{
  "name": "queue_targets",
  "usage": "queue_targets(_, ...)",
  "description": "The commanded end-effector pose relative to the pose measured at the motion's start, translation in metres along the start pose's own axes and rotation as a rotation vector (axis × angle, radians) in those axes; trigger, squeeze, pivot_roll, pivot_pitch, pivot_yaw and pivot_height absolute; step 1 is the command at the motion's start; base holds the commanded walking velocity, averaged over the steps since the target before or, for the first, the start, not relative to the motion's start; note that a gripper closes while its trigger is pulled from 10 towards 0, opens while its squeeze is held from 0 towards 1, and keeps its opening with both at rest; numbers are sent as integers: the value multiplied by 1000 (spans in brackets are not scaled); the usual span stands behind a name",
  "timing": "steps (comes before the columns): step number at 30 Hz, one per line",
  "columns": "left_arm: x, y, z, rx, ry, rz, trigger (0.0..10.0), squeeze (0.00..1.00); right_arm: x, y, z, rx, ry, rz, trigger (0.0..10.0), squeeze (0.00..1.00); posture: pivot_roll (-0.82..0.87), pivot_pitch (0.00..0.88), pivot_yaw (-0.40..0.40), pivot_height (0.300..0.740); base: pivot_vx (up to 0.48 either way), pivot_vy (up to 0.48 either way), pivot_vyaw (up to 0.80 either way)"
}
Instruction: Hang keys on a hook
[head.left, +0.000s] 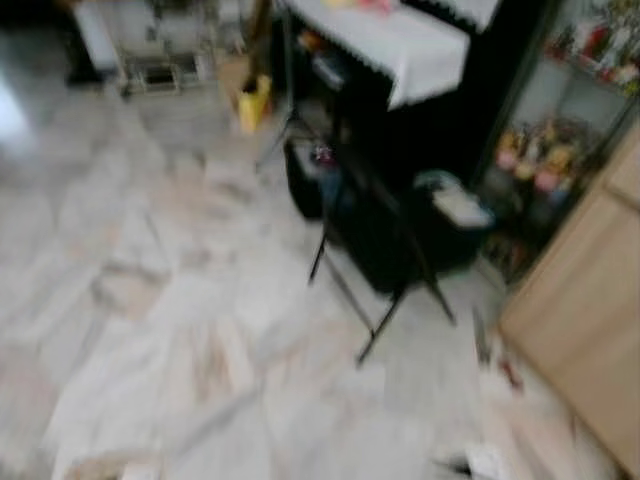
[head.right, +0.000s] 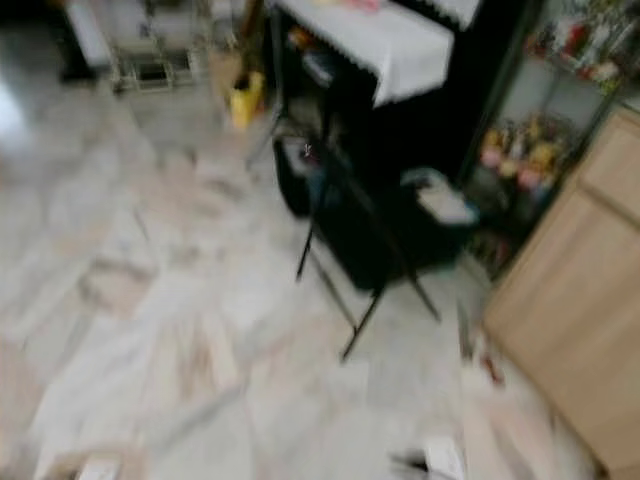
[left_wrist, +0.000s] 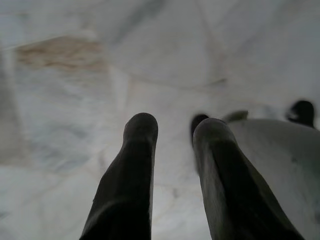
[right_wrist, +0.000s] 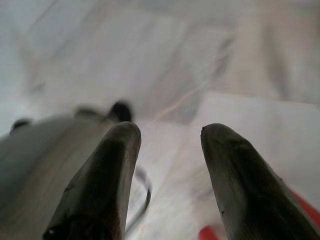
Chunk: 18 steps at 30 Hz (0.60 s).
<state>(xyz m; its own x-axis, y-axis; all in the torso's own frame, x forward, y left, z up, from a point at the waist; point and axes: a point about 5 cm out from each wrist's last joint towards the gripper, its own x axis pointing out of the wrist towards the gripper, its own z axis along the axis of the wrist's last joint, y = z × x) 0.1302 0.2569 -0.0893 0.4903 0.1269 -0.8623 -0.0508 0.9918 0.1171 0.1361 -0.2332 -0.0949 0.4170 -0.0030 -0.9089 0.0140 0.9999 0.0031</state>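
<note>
My left gripper (left_wrist: 175, 125) hangs over the pale marble floor (left_wrist: 100, 100), open, with nothing between its two black fingers. My right gripper (right_wrist: 170, 131) is also open above the floor. A thin dark loop (right_wrist: 145, 192) shows beside one right finger (right_wrist: 107, 175), and a red thing (right_wrist: 306, 210) lies below the other. I cannot tell what either one is. The head views are blurred by motion.
A black stand with a white cloth (head.left: 420, 45) rises ahead on the right, with a black folding chair with crossed legs (head.left: 385, 290) in front of it. A wooden cabinet (head.left: 590, 300) stands at the right, with shelves of small items (head.left: 545, 160) behind. A yellow object (head.left: 252, 103) sits farther back. Open marble floor (head.left: 150, 300) spreads to the left.
</note>
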Motion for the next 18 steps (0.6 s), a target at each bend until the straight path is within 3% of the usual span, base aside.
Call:
queue_targets(1,-1,-1,-10,-20,37,4,10000,0,-1,-2,-2,-17,8,0,10000,0,18,0,-108,740,0,0,-750)
queue_targets(9,-1,-7,-10,-18,38,-13,10000,0,-2,-8,-1,-21,7,-7,10000,0,61,0,-127,740,0,0,-750)
queue_targets(14,-2,3,-8,19,33,14,10000,0,0,2,-1,-9,2,14,10000,0,38,0,-96,740,0,0,-750)
queue_targets(18,-3,12,-9,62,53,32,10000,0,2,10,-2,6,0,29,10000,0,13,0,-47,740,0,-287,-750)
